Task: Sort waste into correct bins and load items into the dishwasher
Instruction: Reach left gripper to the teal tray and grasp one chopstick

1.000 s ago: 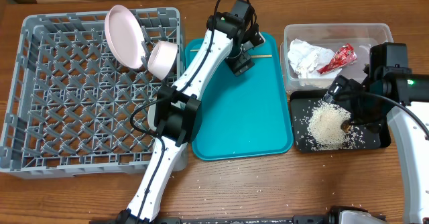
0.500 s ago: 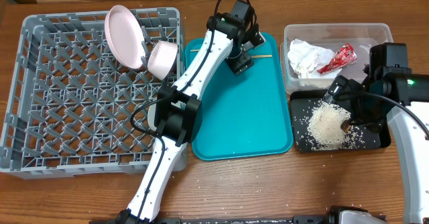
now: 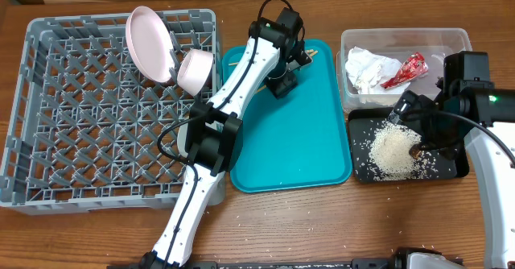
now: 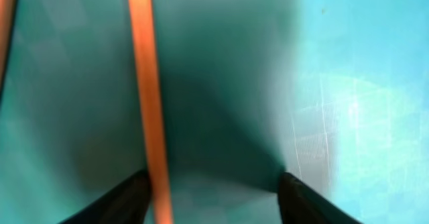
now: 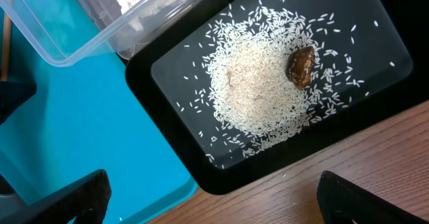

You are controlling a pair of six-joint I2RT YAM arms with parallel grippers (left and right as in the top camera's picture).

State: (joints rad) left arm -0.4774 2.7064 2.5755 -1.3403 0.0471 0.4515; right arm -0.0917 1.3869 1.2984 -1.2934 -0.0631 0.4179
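Observation:
My left gripper [image 3: 282,82] is open and low over the far end of the teal tray [image 3: 306,140]. In the left wrist view one wooden chopstick [image 4: 149,103] lies between the open jaws [image 4: 214,184], close to the left finger, and a second chopstick [image 4: 7,23] shows at the left edge. My right gripper [image 3: 414,128] is open and empty [image 5: 211,197] above the black tray [image 5: 375,127], which holds rice [image 5: 258,83] and a brown scrap [image 5: 301,64]. The clear tub [image 3: 402,37] holds the white napkin [image 3: 366,66] and the red wrapper [image 3: 405,69].
The grey dish rack [image 3: 48,27] at the left holds the pinkish plate [image 3: 150,43] and a pale bowl [image 3: 195,69], both propped at its far right corner. Loose rice grains lie on the wooden table near the front edge.
My left gripper has shifted slightly left and turned over the chopsticks at the tray's far end. The right arm has not moved.

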